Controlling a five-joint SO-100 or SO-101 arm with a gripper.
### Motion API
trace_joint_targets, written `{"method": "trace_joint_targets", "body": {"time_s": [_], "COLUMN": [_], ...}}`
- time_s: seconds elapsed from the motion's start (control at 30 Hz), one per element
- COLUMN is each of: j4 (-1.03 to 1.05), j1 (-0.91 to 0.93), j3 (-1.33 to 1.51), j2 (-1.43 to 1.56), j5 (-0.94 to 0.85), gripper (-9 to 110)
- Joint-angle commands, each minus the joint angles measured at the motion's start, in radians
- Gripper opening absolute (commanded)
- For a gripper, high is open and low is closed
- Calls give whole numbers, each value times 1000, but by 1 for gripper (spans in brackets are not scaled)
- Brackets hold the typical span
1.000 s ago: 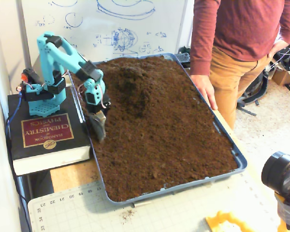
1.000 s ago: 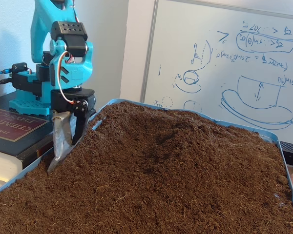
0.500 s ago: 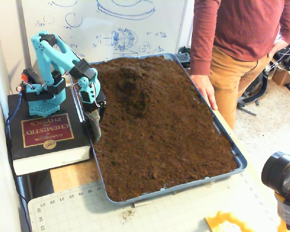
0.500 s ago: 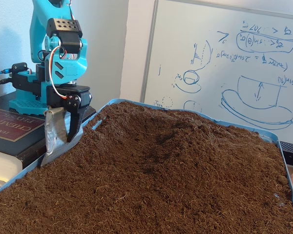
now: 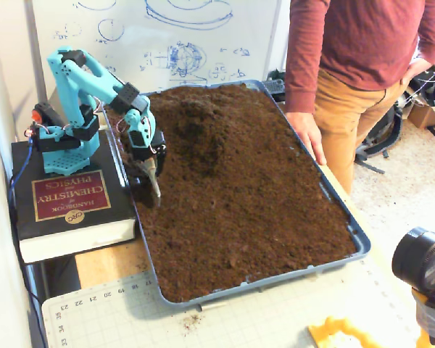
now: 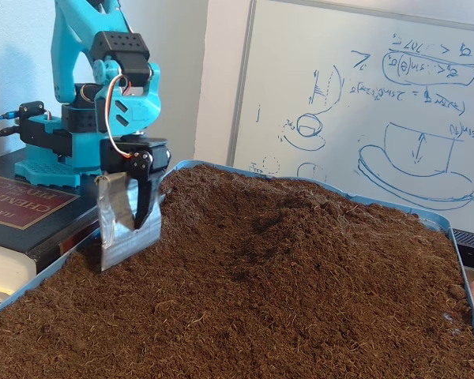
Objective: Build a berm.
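A blue tray point(image 5: 343, 212) point(image 6: 182, 165) is filled with loose dark brown soil. The berm point(image 5: 196, 125) point(image 6: 288, 207) is a raised mound at the tray's far end, sloping down toward flatter soil. My turquoise arm's gripper point(image 5: 149, 190) point(image 6: 131, 242) points down at the soil by the tray's left edge in both fixed views, near the mound's foot. A grey metal blade point(image 6: 120, 230) hangs behind its black finger point(image 6: 147, 207). The jaws look shut against each other, and the blade's lower edge touches the soil surface.
The arm's base stands on a thick black book point(image 5: 69, 197) left of the tray. A person rests a hand point(image 5: 309, 135) on the tray's right rim. A whiteboard point(image 6: 363, 103) stands behind. A camera lens point(image 5: 423, 261) and a cutting mat point(image 5: 275, 313) lie in front.
The gripper drew back to the tray's left rim, then swung out over the soil again, turning the blade's flat face toward the low camera. The soil looks unchanged.
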Motion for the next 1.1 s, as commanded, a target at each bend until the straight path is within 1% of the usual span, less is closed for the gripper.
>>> {"method": "trace_joint_targets", "body": {"time_s": [0.0, 0.2, 0.3, 0.67, 1.07], "j4": [-2, -17, -17, -17, -17], "j1": [-17, -11, -9, -25, -71], "j3": [-44, -67, -133, -431, -686], "j2": [23, -156, -244, -416, -577], "j5": [8, -77, -112, -100, -97], "gripper": [0, 0, 0, 0, 0]}}
